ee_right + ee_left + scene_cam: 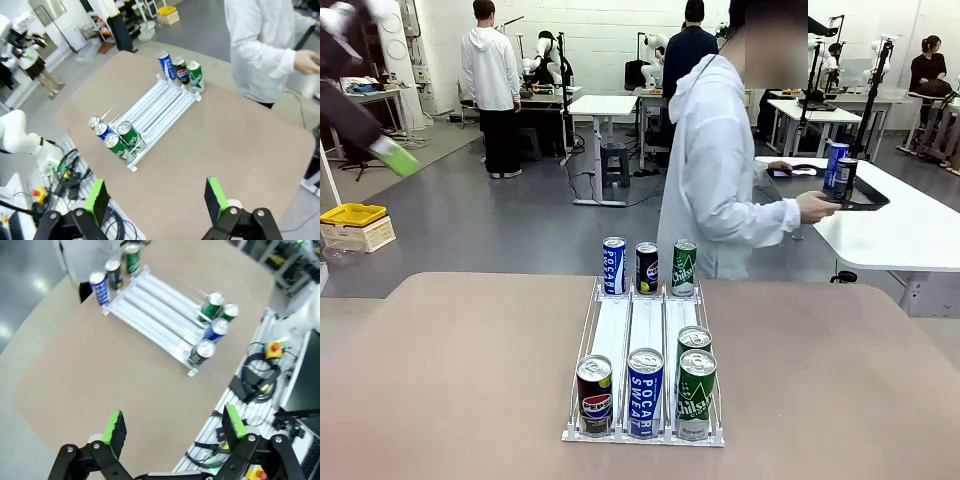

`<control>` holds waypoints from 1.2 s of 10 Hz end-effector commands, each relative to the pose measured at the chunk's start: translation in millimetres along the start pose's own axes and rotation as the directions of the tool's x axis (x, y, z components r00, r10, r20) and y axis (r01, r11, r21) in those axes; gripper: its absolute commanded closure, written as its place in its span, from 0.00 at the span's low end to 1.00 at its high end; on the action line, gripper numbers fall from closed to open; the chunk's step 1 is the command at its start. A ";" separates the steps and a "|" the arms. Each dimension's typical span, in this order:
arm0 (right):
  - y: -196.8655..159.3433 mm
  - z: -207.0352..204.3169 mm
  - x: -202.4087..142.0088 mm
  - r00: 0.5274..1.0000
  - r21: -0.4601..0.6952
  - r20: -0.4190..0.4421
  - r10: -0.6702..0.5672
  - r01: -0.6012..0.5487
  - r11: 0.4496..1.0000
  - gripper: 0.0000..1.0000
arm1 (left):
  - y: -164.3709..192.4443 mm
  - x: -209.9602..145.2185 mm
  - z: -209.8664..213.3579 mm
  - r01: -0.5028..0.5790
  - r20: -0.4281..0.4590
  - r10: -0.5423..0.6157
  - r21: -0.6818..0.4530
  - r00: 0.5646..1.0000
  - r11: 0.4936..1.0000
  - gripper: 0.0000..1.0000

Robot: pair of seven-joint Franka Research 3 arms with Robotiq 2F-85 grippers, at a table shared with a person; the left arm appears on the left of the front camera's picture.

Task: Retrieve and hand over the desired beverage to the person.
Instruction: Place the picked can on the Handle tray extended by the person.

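Note:
A white wire rack [645,330] lies on the brown table [450,380]. At its near end stand a Pepsi can [594,393], a blue Pocari Sweat can [645,392] and two green Chilsung cans [696,395]. A blue can [613,265], a Pepsi can [647,267] and a green can [684,267] stand at the far end. The person [715,170] in the white hooded jacket stands behind the table, turned right, one hand [817,206] on a black tray [865,195] with two cans. My left gripper [174,425] hovers open high over the table's left side. My right gripper [156,196] is open and empty, high up to the right of the rack [160,107].
A white side table [910,225] stands at the right behind my table. A yellow bin [353,214] sits on a white box on the floor at far left. Cables and a red-button box [274,347] lie beside the table's robot side. Other people and tables are farther back.

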State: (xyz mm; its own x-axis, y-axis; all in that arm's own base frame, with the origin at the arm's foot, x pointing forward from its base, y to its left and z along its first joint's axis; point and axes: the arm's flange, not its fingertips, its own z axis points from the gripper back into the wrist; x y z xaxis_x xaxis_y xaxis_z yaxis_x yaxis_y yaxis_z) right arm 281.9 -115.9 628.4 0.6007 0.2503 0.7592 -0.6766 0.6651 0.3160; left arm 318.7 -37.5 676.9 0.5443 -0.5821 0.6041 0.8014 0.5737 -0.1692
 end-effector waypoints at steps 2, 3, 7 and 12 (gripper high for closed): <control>-0.7 -0.9 1.9 1.000 0.025 0.025 0.013 -0.013 1.000 0.00 | 24.9 -25.1 34.8 -0.083 0.091 0.094 -0.117 0.991 0.990 0.00; -0.7 -0.9 1.9 1.000 0.025 0.025 0.013 -0.013 1.000 0.00 | 27.3 -30.2 35.7 -0.098 0.100 0.109 -0.116 0.989 0.988 0.00; -0.7 -0.9 1.9 1.000 0.025 0.025 0.013 -0.013 1.000 0.00 | 31.1 -55.2 28.7 -0.056 0.203 0.064 -0.042 0.977 0.998 0.00; -0.7 -0.9 1.9 1.000 0.025 0.025 0.013 -0.013 1.000 0.00 | 45.5 -71.0 8.5 -0.022 0.255 0.048 -0.104 0.966 0.994 0.00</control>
State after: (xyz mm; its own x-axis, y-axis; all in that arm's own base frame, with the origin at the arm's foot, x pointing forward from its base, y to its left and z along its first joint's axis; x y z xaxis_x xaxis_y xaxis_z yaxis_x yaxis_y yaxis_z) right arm 281.9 -115.8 628.3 0.6007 0.2509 0.7591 -0.6769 0.6647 0.3160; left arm 313.6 34.7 637.1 0.5113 -0.4129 0.7537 0.8066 0.5332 -0.2551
